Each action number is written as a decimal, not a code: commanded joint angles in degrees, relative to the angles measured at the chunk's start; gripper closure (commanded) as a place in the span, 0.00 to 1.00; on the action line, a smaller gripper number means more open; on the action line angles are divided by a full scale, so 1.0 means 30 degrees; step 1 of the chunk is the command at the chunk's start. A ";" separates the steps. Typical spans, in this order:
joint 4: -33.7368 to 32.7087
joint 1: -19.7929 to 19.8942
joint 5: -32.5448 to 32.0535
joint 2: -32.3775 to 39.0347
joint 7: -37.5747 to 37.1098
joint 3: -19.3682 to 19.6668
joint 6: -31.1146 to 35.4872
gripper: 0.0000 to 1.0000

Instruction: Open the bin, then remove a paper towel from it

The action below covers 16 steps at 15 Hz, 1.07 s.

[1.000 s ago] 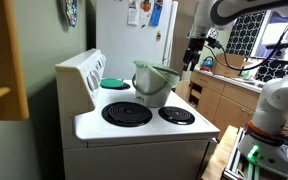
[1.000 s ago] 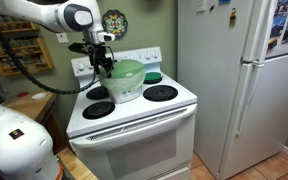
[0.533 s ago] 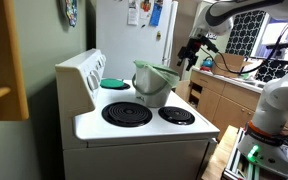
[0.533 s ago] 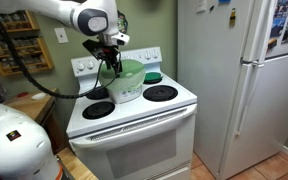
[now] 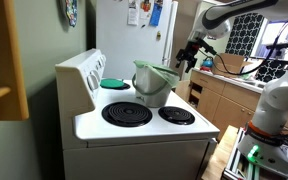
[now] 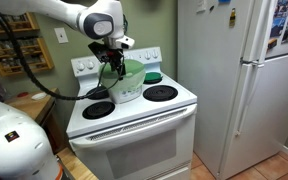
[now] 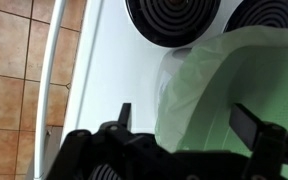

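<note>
The bin [image 5: 154, 88] is a small round silvery-grey plastic bin with a pale green lid. It stands on the white stove top between the burners, and also shows in an exterior view [image 6: 127, 82]. Its lid is domed over the bin in an exterior view. My gripper [image 5: 188, 57] hangs beside and slightly above the bin, and in an exterior view [image 6: 112, 66] it sits at the bin's near rim. In the wrist view my gripper [image 7: 187, 118] is open, its two dark fingers straddling the pale green lid [image 7: 234, 80]. No paper towel shows.
A flat teal disc [image 5: 114, 83] lies on the back burner. Black coil burners [image 5: 127, 113] surround the bin. The stove's back panel [image 5: 84, 72] rises behind. A white fridge [image 6: 239, 80] stands beside the stove, and a cluttered wooden counter [image 5: 224, 80] is nearby.
My gripper has moved a short way across at about the same height, close over the bin's lid. The bin has not moved.
</note>
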<state>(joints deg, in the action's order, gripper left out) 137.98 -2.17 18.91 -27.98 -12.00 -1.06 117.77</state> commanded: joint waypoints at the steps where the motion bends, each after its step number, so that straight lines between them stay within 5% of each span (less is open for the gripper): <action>1: -0.0405 -0.0140 0.2380 0.1157 0.0964 0.1116 0.0029 0.00; 7: -0.0585 -0.0252 0.7637 0.2222 0.4274 0.2375 0.0049 0.00; 16: -0.0671 0.0285 1.1796 0.4068 0.7697 0.2202 -0.0142 0.00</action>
<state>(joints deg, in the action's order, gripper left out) 136.50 -2.06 50.77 -17.50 7.66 5.54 117.85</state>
